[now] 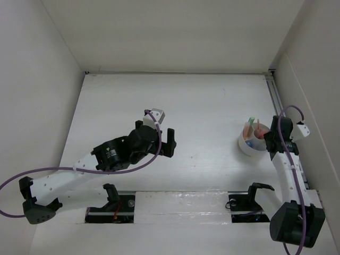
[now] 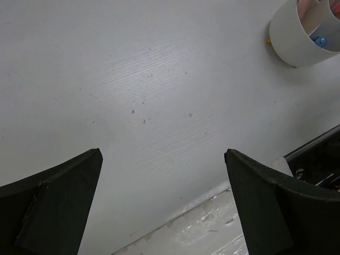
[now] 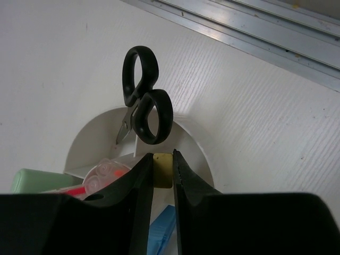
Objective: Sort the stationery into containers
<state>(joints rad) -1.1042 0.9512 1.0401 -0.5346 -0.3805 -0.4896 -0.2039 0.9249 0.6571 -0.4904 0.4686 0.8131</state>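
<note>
The white divided cup (image 1: 245, 144) stands at the table's right side. It also shows in the left wrist view (image 2: 300, 37) and the right wrist view (image 3: 197, 137). Black-handled scissors (image 3: 142, 101) stand in it, handles up. Pink pens (image 3: 103, 171), a mint-green marker (image 3: 36, 180) and a light-blue marker (image 3: 166, 229) are in it too. My right gripper (image 3: 162, 159) hangs over the cup, shut on a small yellow piece (image 3: 162, 171). My left gripper (image 2: 162, 154) is open and empty over bare table, left of the cup (image 1: 170, 143).
An aluminium rail (image 3: 239, 26) runs along the right wall behind the cup (image 1: 276, 101). White walls close in the table on the left, back and right. The arm mounts and a taped strip (image 1: 180, 199) lie at the near edge.
</note>
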